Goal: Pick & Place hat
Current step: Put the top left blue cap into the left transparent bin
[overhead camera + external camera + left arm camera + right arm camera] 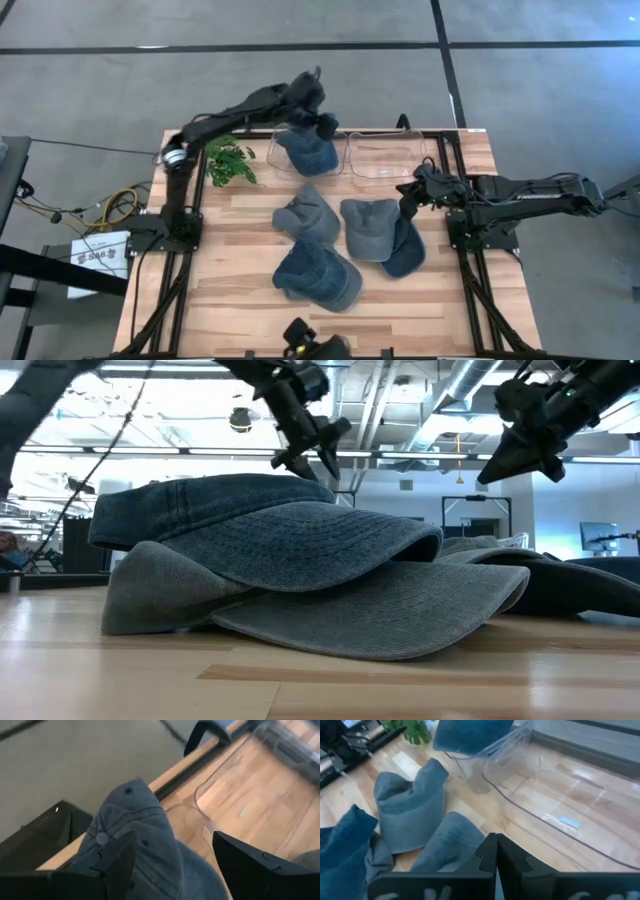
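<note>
The wooden table (240,300) carries five loose denim caps (318,276). A sixth cap (308,152) lies in the left clear bin (283,150), under the left gripper (322,122), whose fingers are spread and hold nothing. The right bin (385,155) is bare. The right gripper (411,200), fingers pressed together, hovers by the darkest cap (408,250), partly covered. A small plant (230,160) stands beside the bins.

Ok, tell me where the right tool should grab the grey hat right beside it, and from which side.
Take the grey hat at its raised crown, coming straight down from above. The crown is soft and bunched, so it probably gives the fingers a fold to pinch, while its brim end lies flat over the dark blue hat and offers less. The right tool already sits above the hat's right edge, shut, so it would need to open first.
</note>
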Tool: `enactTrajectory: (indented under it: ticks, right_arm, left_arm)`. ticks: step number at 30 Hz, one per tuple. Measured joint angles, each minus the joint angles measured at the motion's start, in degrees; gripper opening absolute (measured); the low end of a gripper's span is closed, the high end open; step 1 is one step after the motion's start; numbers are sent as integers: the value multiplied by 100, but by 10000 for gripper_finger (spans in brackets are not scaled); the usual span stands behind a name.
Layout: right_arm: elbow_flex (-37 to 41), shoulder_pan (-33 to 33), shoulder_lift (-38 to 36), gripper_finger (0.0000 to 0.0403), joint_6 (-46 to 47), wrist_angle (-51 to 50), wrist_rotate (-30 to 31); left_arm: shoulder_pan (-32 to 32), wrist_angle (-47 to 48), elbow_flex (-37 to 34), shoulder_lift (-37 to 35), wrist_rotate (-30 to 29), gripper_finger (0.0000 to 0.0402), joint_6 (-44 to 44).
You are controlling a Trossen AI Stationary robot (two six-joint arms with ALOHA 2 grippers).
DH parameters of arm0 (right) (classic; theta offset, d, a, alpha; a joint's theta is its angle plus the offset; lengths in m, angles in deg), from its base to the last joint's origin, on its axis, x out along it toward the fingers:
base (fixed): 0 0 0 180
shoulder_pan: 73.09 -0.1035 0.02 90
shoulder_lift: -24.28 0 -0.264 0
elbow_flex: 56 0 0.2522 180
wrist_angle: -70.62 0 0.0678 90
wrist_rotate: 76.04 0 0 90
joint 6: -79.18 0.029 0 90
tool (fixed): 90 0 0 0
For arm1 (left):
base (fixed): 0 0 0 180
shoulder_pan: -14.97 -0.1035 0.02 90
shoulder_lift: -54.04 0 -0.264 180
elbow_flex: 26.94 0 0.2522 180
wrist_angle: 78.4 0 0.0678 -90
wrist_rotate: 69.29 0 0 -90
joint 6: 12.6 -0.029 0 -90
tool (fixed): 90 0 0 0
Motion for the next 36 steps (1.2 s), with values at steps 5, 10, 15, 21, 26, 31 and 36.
enactTrajectory:
  ticks: [5, 10, 15, 21, 26, 31, 36]
  right_arm:
    - [0, 0, 123, 0, 0, -16, -1]
    - [-2, -2, 157, 0, 43, 4, -5]
    - [-2, -2, 153, 0, 46, 10, -3]
    - [-2, 4, 153, 0, 44, 10, 41]
    - [-2, 0, 153, 0, 44, 10, 38]
    - [-2, 0, 153, 0, 44, 10, 38]
    - [-2, 0, 153, 0, 44, 34, 36]
  left_arm:
    - [0, 1319, 1674, 1075, 159, 260, -39]
    - [23, 1870, 2006, 1609, 176, 260, -97]
    - [31, 2349, 1849, 1704, 163, 239, -109]
    - [110, 2452, 1851, 1702, 240, 53, -645]
    - [273, 2544, 1851, 1673, 145, 6, -852]
    - [770, 2917, 1853, 1269, -1511, 4, -1149]
    - [1255, 2351, 1862, 1103, -3419, 2, -1584]
